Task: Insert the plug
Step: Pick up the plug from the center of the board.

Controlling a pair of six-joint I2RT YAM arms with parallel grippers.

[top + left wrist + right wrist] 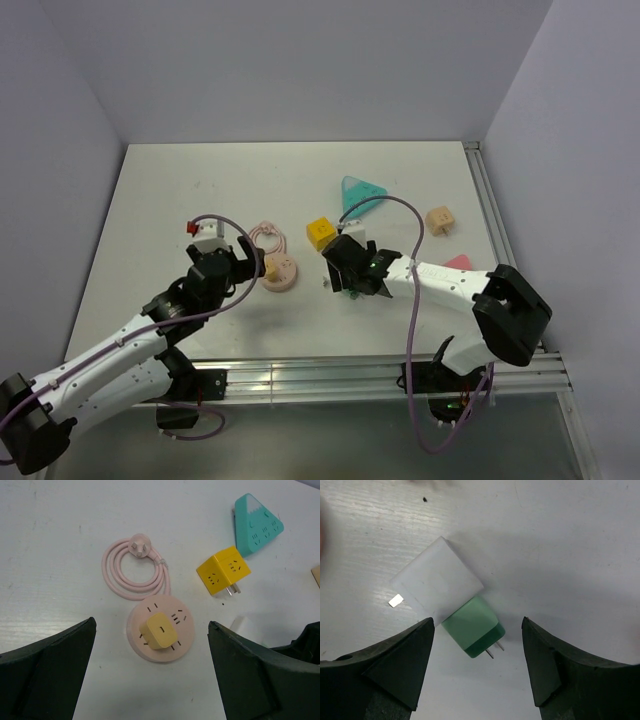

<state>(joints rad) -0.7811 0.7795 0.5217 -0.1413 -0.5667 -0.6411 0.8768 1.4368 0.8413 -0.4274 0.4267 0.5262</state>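
Right end effector point(477, 625), fingers apart, hangs over the plug point(470, 626) lying on the bench betw. them, against white block point(437, 580); should centre & clamp plug's flat sides, clear of prongs.

- You have bare tabletop point(560, 555) right of the plug point(472, 626) and ahead of its prongs.
- The white block point(437, 582) touches its rear end, barring that side.
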